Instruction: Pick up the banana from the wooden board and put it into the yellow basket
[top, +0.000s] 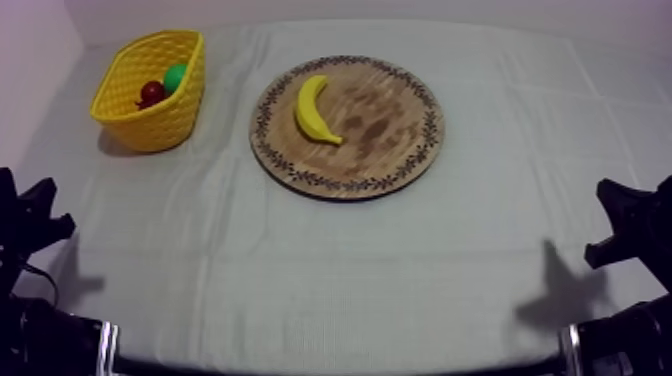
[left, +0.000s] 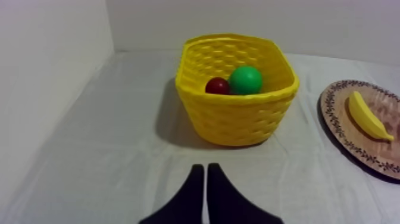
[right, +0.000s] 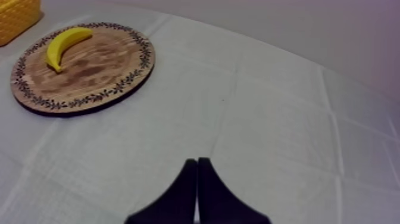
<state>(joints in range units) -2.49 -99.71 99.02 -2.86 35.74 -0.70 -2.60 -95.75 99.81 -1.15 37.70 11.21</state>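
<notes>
A yellow banana (top: 316, 110) lies on the left part of the round wooden board (top: 390, 140) in the middle of the table. It also shows on the board (right: 89, 74) as a curved banana (right: 64, 43), and beside the basket as banana (left: 368, 116) on the board (left: 357, 143). The yellow basket (top: 150, 120) stands at the far left and holds a small red fruit (top: 152, 93) and a green round fruit (top: 176, 76). My left gripper (left: 205, 168) is shut on nothing, short of the basket (left: 238, 119). My right gripper (right: 197, 161) is shut on nothing, well away from the board.
Grey-white cloth (top: 330, 270) covers the table, with open room in front of the board and basket. A wall runs along the left side (left: 47, 71). Both arms rest low at the table's near corners, left arm (top: 30, 225) and right arm (top: 630, 225).
</notes>
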